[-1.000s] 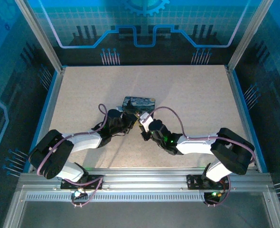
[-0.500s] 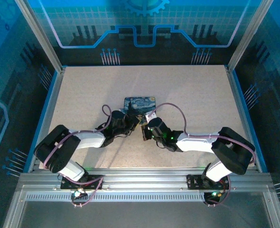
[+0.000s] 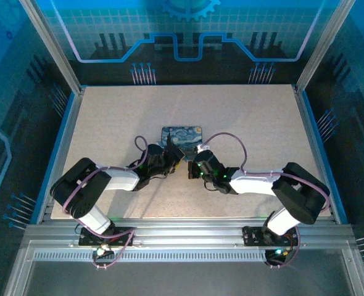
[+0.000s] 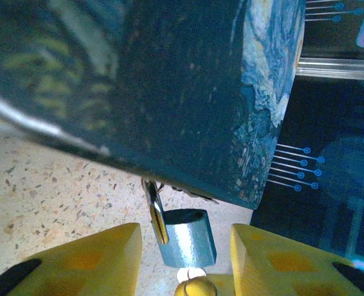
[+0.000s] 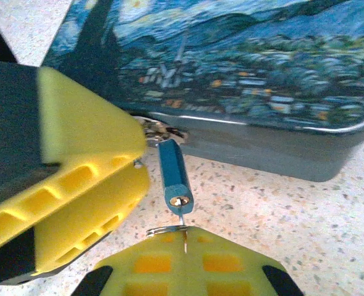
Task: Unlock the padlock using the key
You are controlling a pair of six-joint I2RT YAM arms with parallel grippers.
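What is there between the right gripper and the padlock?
The key. In the right wrist view it runs from the tips of the shut right gripper up into the bottom end of the padlock.

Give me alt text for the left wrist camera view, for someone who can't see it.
A small bluish-grey padlock hangs from the clasp of a dark blue starry-print box, between the open yellow fingers of the left tool. The speckled table shows at left.

Lab cell; aluminium frame (image 3: 52,46), circuit-print walls (image 3: 188,37)
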